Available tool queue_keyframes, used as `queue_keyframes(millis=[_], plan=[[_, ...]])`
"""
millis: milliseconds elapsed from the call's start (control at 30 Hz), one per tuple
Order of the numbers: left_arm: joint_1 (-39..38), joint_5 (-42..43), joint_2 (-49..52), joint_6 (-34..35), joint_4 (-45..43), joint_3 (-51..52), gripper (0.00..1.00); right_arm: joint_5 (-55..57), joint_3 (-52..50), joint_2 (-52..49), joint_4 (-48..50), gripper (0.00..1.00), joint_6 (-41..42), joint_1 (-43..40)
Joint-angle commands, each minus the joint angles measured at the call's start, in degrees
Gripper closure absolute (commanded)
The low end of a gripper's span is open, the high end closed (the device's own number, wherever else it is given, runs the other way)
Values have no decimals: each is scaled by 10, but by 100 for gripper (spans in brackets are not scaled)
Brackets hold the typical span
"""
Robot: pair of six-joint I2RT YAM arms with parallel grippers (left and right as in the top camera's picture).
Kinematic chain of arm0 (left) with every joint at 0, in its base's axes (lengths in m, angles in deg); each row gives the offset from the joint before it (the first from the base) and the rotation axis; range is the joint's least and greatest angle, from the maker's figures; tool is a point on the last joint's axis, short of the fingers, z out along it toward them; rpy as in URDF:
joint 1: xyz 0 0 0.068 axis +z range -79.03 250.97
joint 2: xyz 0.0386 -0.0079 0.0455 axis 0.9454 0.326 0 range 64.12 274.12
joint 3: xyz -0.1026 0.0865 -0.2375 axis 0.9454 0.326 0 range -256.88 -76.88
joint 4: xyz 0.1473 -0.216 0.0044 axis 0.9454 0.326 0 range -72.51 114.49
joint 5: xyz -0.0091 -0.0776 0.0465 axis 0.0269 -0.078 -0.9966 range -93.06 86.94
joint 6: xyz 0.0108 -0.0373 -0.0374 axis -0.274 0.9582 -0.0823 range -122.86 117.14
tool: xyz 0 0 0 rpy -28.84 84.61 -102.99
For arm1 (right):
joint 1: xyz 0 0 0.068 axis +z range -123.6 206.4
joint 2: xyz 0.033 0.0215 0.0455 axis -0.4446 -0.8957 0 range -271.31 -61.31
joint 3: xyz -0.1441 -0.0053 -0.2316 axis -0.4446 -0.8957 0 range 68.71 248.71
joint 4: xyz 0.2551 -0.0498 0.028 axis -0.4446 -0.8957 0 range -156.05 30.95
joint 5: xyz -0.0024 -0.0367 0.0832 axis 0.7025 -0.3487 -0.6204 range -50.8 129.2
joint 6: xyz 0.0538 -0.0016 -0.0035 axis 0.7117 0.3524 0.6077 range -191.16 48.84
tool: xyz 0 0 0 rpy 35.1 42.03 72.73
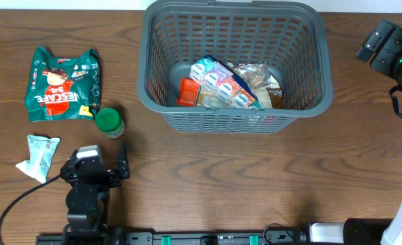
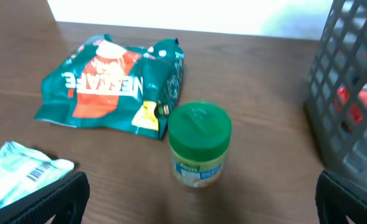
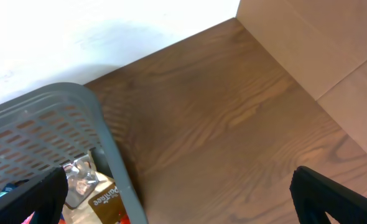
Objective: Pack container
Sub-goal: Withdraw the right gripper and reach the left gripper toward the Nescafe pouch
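Starting at the left, the packet [image 1: 39, 156] lies close to one finger of my left gripper [image 2: 202, 196], which is wide apart and empty; a careless approach could drag it along. The jar [image 2: 199, 146] stands upright just ahead; an off-centre squeeze could tip and roll it. The basket [image 1: 153, 82] sits mid-table, partly filled. My right gripper [image 3: 180, 186], also apart and empty, hovers beside its right end and could snag the lattice.
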Motion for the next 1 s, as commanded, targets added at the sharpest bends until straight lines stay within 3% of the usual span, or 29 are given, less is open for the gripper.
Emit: queue_keyframes(millis=[0, 200, 500, 633, 967], plan=[[-1, -3, 48, 11, 20, -96, 2, 10, 0, -1, -2, 1, 7, -5], [-1, -3, 252, -39, 96, -293, 2, 10, 0, -1, -2, 1, 8, -5], [-1, 44, 563, 0, 278, -642, 2, 10, 0, -1, -2, 1, 8, -5], [-1, 41, 610, -14, 282, -709, 1, 10, 0, -1, -2, 1, 8, -5], [-1, 58, 587, -8, 231, -715, 1, 10, 0, -1, -2, 1, 8, -5]])
